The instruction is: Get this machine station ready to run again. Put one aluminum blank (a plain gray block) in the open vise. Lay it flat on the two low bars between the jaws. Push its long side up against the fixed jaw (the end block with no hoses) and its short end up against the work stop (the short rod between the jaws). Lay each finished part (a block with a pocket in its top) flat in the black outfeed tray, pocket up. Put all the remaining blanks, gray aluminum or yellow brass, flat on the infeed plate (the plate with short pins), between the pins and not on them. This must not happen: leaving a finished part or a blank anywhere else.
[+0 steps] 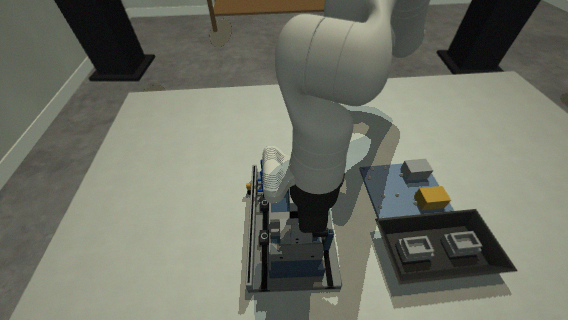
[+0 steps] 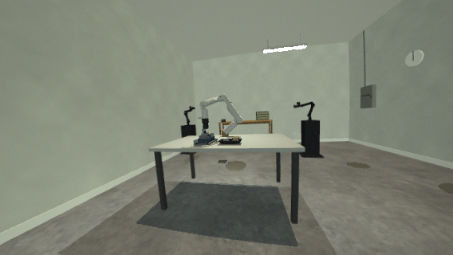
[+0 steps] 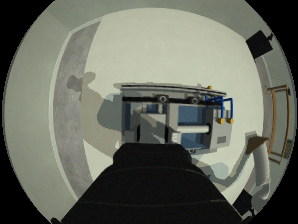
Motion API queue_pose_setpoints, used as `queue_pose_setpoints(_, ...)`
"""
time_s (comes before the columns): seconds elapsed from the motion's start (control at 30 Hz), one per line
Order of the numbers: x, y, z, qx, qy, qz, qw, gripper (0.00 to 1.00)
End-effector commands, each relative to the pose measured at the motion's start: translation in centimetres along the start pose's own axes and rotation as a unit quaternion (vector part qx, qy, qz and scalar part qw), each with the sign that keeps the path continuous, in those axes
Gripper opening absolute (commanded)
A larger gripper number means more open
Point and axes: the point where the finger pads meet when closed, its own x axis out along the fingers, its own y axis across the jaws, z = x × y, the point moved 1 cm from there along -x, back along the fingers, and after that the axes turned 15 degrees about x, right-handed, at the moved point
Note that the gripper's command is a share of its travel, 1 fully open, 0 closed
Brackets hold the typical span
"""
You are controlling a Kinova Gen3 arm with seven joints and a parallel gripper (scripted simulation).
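My gripper (image 1: 313,231) reaches straight down into the open vise (image 1: 292,250) and is shut on a gray aluminum blank (image 1: 289,241) that sits low between the jaws. In the wrist view the blank (image 3: 150,127) shows just past the dark gripper body, over the vise (image 3: 174,121); the fingertips are hidden. I cannot tell whether the blank touches the fixed jaw or the work stop. The infeed plate (image 1: 406,189) holds a gray blank (image 1: 417,169) and a yellow brass blank (image 1: 432,197). The black outfeed tray (image 1: 445,250) holds two finished parts (image 1: 415,247) (image 1: 462,242), pockets up.
The arm's large white links (image 1: 330,100) hide the far end of the vise. Blue hoses sit at that end. The vise stands near the table's front edge, and the plate and tray lie to its right.
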Motion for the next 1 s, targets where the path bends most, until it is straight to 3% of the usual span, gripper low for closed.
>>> queue_pose_setpoints(0.0,-0.12,-0.04,-0.02,0.0,0.0,-0.001,1.0,0.0)
queue_pose_setpoints(0.07,-0.12,-0.04,-0.02,0.0,0.0,-0.001,1.0,0.0)
queue_pose_setpoints(0.1,-0.12,-0.04,-0.02,0.0,0.0,-0.001,1.0,1.0)
queue_pose_setpoints(0.97,-0.12,-0.04,-0.02,0.0,0.0,-0.001,1.0,1.0)
